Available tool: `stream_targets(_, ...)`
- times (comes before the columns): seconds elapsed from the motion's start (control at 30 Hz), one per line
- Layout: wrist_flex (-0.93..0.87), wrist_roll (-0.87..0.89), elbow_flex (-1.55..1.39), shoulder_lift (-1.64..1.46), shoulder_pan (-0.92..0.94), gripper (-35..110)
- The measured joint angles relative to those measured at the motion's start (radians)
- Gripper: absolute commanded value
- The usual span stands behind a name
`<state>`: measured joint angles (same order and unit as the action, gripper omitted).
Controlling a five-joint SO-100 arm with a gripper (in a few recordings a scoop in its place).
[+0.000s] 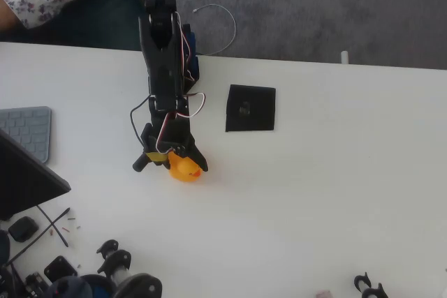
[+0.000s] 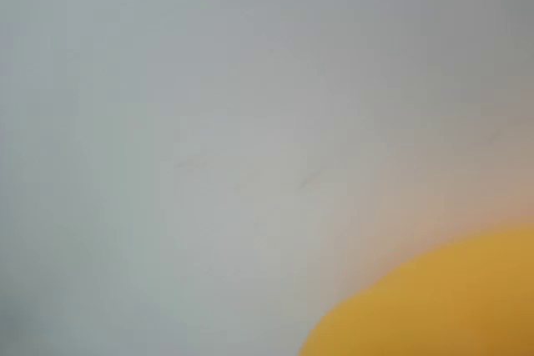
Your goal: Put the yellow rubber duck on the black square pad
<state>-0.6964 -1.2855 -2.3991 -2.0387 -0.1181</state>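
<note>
Table (image 1: 335, 193), smooth white, is carrying your flat matte black square pad (image 1: 251, 108) up top. Gripper (image 1: 183, 158) is sitting over the rounded yellow rubber duck (image 1: 187, 169), well apart from pad; can't tell if it's clamping.

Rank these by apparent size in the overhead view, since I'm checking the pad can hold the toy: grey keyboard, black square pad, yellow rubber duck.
1. Black square pad, about level with the grey keyboard, which is cut off by the frame edge, so their order is unsure.
2. Yellow rubber duck, clearly smallest.
</note>
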Motion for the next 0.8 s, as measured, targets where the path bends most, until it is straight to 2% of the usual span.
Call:
stream_targets(0.23, 0.0, 0.0, 0.0, 0.002, -0.003, 42)
stream_targets(0.5, 0.0, 0.0, -0.008, 0.002, -0.003, 26)
stream_targets(0.8, 0.002, 0.0, -0.025, -0.002, -0.003, 20)
